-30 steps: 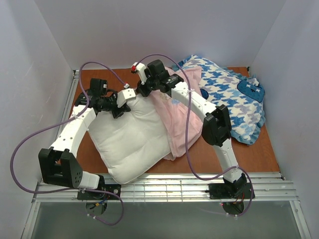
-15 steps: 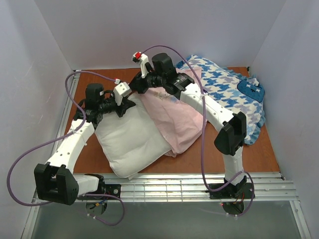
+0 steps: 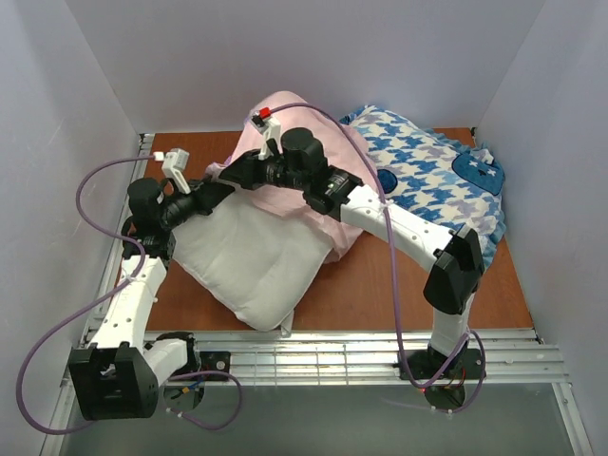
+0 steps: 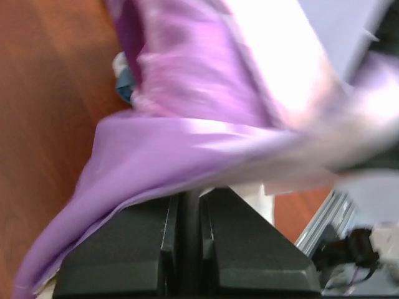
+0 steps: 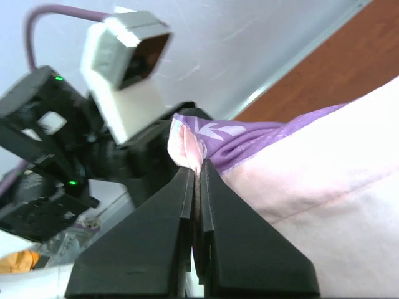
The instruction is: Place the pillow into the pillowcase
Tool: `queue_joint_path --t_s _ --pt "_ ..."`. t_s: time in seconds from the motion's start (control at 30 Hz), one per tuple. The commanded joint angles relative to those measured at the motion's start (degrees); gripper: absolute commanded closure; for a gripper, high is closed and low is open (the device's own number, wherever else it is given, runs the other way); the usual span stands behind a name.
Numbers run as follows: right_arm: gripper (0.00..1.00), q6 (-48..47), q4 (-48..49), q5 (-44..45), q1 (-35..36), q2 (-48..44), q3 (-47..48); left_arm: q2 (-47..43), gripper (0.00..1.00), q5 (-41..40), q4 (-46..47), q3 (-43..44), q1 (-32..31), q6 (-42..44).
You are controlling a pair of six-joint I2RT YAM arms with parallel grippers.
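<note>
Gripping pillowcase (image 3: 288, 122) at opening hem: left tool (image 4: 187, 200) pinched closed on purple fabric layer; right tool (image 5: 197, 169) pinched closed on pink-purple hem, just beside left tool. Pillowcase held raised at upper centre of top view, draped over far end of pillow (image 3: 249, 261). Pillow flat on tabletop (image 3: 399, 294), lower left of centre; whether its end sits inside case cannot be told.

Handling judgement:
- Case: thin, limp, light, likely to slip from narrow pinch. Take hold at hem, one layer per tool.
- Pillow: soft, compressible, bulky. Take hold at corner or edge.

Blue-white houndstooth cushion (image 3: 432, 176) at upper right, apart from tools.
</note>
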Motion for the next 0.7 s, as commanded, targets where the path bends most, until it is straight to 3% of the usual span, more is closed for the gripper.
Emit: queue_joint_path --t_s 0.0,0.07,0.1,0.17,0.2,0.23,0.3,0.33,0.4,0.53,0.57,0.67 --pt "0.99 3.9 7.0 0.7 5.2 2.2 4.4 -0.2 1.0 -8.9 2.8 -2.0 6.2 -12.2" --pt "0.99 3.8 7.0 -2.2 5.6 5.5 7.2 1.9 1.0 -11.3 -0.5 -2.9 8.3 -11.9" --pt "0.91 3.3 6.9 -7.1 5.6 8.7 8.0 3.0 1.0 -12.2 -1.0 -4.3 9.1 -12.0" --pt "0.62 -1.2 7.0 -9.9 5.4 8.0 5.0 7.0 1.0 -13.6 -0.7 -5.1 10.3 -11.3" --pt "0.38 -3.4 6.2 -13.3 5.0 7.1 4.0 8.7 1.0 -15.2 -1.5 -4.8 10.3 -8.8" --pt "0.29 -5.6 2.3 -14.7 3.4 6.2 3.5 10.4 0.91 -17.5 -5.5 -3.0 10.4 -7.4" --pt "0.19 -12.0 -2.6 -16.3 0.8 1.7 0.3 15.0 0.7 -18.0 -8.7 -0.9 11.9 -3.7" --pt "0.19 -13.2 -4.2 -17.0 -2.8 -0.3 -1.9 16.0 0.45 -17.4 -10.8 0.6 12.7 -2.3" --pt "0.19 -16.5 -4.9 -17.6 -7.1 -7.0 -10.9 17.5 0.33 -20.0 -15.1 2.6 14.0 1.1" --pt "0.2 -23.6 -8.0 -15.1 -18.7 -16.7 -26.8 14.8 0.3 -21.2 -25.7 7.6 14.3 19.1" --pt "0.2 -25.0 -8.6 -14.3 -20.2 -18.3 -29.7 13.7 0.19 -20.6 -27.3 8.1 14.0 22.9" --pt "0.2 -30.3 -9.6 -11.4 -23.5 -22.6 -40.8 9.6 0.18 -25.2 -34.2 9.9 6.5 33.5"
